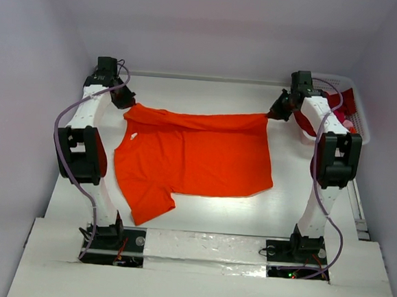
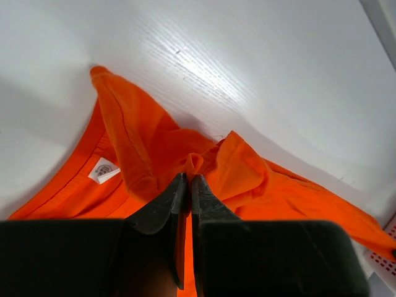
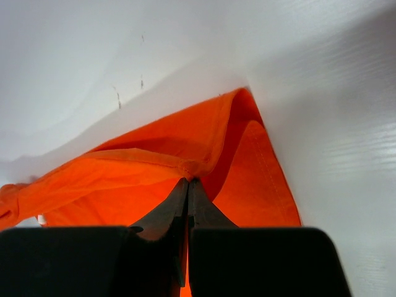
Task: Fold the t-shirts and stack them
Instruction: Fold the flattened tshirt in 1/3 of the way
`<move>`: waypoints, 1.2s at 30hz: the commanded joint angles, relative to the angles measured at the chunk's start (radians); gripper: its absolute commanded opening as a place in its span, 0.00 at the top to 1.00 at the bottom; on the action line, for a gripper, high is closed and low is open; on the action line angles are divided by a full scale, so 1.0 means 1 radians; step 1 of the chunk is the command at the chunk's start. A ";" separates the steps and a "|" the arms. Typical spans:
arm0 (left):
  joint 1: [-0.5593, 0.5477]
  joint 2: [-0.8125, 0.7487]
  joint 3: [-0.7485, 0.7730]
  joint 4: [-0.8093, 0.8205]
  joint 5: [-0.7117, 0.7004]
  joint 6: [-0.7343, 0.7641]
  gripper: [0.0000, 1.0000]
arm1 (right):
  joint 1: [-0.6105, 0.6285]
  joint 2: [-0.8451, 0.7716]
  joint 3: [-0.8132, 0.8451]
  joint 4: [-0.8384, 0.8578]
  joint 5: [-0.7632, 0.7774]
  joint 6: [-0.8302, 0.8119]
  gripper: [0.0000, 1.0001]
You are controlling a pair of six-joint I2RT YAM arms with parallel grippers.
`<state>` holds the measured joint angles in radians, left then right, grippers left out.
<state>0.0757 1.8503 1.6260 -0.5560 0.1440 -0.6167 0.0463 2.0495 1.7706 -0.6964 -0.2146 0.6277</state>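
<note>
A bright orange-red t-shirt (image 1: 191,158) lies spread on the white table (image 1: 200,214), its far edge folded over toward the near side. My left gripper (image 1: 124,101) is shut on the shirt's far left corner (image 2: 193,162), next to the collar and its white label (image 2: 104,169). My right gripper (image 1: 275,113) is shut on the far right corner (image 3: 192,168), a pinch of hem bunched at its tips. More t-shirts, dark red ones (image 1: 343,105), lie in the basket at the far right.
A white lattice basket (image 1: 360,127) stands at the table's far right corner, behind my right arm. White walls close in the table on the far side and both flanks.
</note>
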 commanded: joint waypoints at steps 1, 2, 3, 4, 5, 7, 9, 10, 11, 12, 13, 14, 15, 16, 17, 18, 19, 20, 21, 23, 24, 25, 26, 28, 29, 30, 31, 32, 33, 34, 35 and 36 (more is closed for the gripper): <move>0.001 -0.068 -0.020 -0.019 -0.034 0.011 1.00 | -0.008 -0.083 -0.037 0.043 -0.022 0.006 1.00; 0.001 -0.071 -0.021 -0.027 -0.041 0.009 1.00 | -0.008 -0.089 -0.048 0.046 -0.025 0.006 1.00; 0.001 -0.072 -0.021 -0.031 -0.046 0.008 1.00 | -0.008 -0.098 -0.068 0.049 -0.028 0.004 1.00; 0.001 -0.072 -0.021 -0.038 -0.047 0.003 1.00 | -0.008 -0.103 -0.079 0.051 -0.034 0.004 1.00; 0.001 -0.072 -0.021 -0.044 -0.049 0.000 1.00 | -0.008 -0.107 -0.089 0.052 -0.037 0.004 1.00; 0.001 -0.071 -0.021 -0.053 -0.046 -0.003 1.00 | -0.008 -0.124 -0.121 0.061 -0.032 0.003 1.00; -0.008 -0.071 -0.021 -0.065 -0.052 -0.005 1.00 | -0.008 -0.132 -0.143 0.069 -0.037 0.003 1.00; -0.008 -0.071 -0.023 -0.071 -0.055 -0.003 1.00 | -0.008 -0.137 -0.161 0.072 -0.042 0.004 1.00; -0.008 -0.072 -0.026 -0.077 -0.061 -0.002 1.00 | -0.008 -0.140 -0.171 0.074 -0.045 0.004 1.00; -0.008 -0.076 -0.029 -0.079 -0.064 -0.002 1.00 | -0.008 -0.141 -0.178 0.077 -0.046 0.004 1.00; -0.008 -0.077 -0.038 -0.079 -0.066 0.000 1.00 | -0.008 -0.149 -0.195 0.081 -0.051 0.006 1.00; -0.008 -0.077 -0.043 -0.082 -0.067 0.002 1.00 | -0.008 -0.150 -0.203 0.084 -0.051 0.006 1.00; -0.017 -0.077 -0.049 -0.084 -0.067 0.000 1.00 | -0.008 -0.153 -0.209 0.086 -0.052 0.007 1.00; -0.017 -0.076 -0.054 -0.087 -0.069 0.000 1.00 | -0.008 -0.158 -0.214 0.087 -0.055 0.009 1.00; -0.017 -0.076 -0.055 -0.093 -0.072 0.002 1.00 | -0.008 -0.166 -0.226 0.089 -0.055 0.010 1.00; -0.017 -0.074 -0.057 -0.096 -0.073 0.003 1.00 | -0.008 -0.169 -0.229 0.090 -0.057 0.010 1.00; -0.017 -0.074 -0.063 -0.099 -0.076 0.003 1.00 | -0.008 -0.173 -0.232 0.089 -0.058 0.010 1.00; -0.017 -0.072 -0.064 -0.108 -0.078 0.005 1.00 | -0.008 -0.181 -0.238 0.087 -0.058 0.010 1.00; -0.017 -0.074 -0.071 -0.111 -0.078 0.005 1.00 | -0.008 -0.187 -0.243 0.089 -0.060 0.010 1.00; -0.017 -0.077 -0.080 -0.116 -0.078 0.005 1.00 | -0.008 -0.199 -0.255 0.090 -0.057 0.010 1.00; -0.017 -0.082 -0.084 -0.117 -0.078 0.005 1.00 | -0.008 -0.210 -0.270 0.093 -0.057 0.012 1.00; -0.027 -0.083 -0.098 -0.117 -0.077 0.005 1.00 | -0.008 -0.215 -0.281 0.095 -0.060 0.012 1.00; -0.027 -0.083 -0.103 -0.122 -0.072 0.005 1.00 | -0.008 -0.219 -0.292 0.095 -0.063 0.013 1.00; -0.027 -0.085 -0.123 -0.127 -0.066 0.005 1.00 | -0.008 -0.235 -0.331 0.107 -0.075 0.015 1.00; -0.037 -0.086 -0.130 -0.130 -0.067 0.006 1.00 | -0.008 -0.241 -0.347 0.110 -0.078 0.017 1.00; -0.037 -0.091 -0.138 -0.130 -0.069 0.006 1.00 | -0.008 -0.245 -0.361 0.118 -0.081 0.018 1.00; -0.037 -0.094 -0.158 -0.130 -0.069 0.006 1.00 | -0.008 -0.256 -0.382 0.120 -0.081 0.018 1.00; -0.046 -0.100 -0.169 -0.125 -0.067 0.006 1.00 | -0.008 -0.262 -0.395 0.124 -0.081 0.015 1.00; -0.047 -0.103 -0.178 -0.124 -0.069 0.006 1.00 | -0.008 -0.265 -0.404 0.127 -0.078 0.012 1.00; -0.047 -0.105 -0.195 -0.124 -0.070 0.008 1.00 | -0.008 -0.267 -0.411 0.127 -0.075 0.009 1.00; -0.047 -0.105 -0.202 -0.122 -0.069 0.008 1.00 | -0.008 -0.270 -0.422 0.126 -0.072 0.006 1.00; -0.047 -0.108 -0.212 -0.122 -0.069 0.009 1.00 | -0.008 -0.273 -0.428 0.126 -0.071 0.001 1.00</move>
<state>0.0341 1.8118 1.4422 -0.6605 0.0818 -0.6174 0.0460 1.8252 1.3609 -0.6113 -0.2817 0.6395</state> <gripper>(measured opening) 0.014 0.012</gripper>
